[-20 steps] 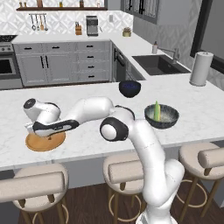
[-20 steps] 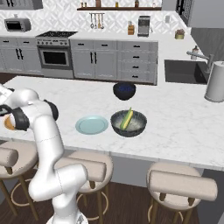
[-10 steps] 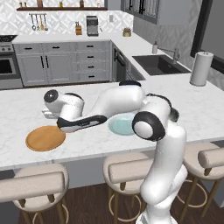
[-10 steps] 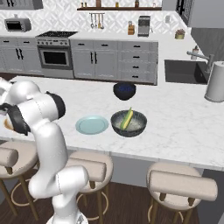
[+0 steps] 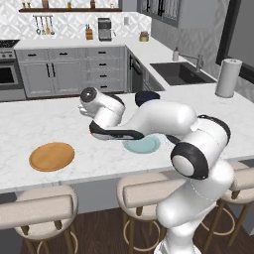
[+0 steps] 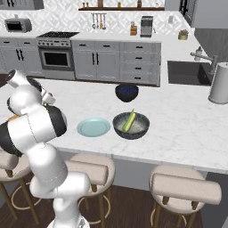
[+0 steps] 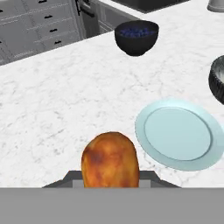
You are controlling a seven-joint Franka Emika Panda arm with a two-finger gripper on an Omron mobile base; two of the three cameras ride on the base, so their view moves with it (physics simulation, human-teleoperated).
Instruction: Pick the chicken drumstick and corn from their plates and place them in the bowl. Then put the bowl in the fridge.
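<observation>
At lower left of the left base view lies the tan-orange plate [image 5: 51,156], bare, so your load is already off it. Left of frame centre there, the gripper [image 5: 115,133] hangs low over the marble counter [image 5: 44,126], beside the teal plate [image 5: 142,144]. At bottom centre of the hand view, the chicken drumstick [image 7: 110,160] sits right at the fingers, so the jaws look clamped on it, though the tips themselves are hidden. Further right, at that view's right edge, the bowl [image 7: 217,80] shows its rim; the right base view has it at centre with the corn [image 6: 129,121] lying inside. Carry across the teal plate, steer well clear of the navy bowl [image 7: 136,37], centre over the grey bowl, lower close, then release beside the cob.
</observation>
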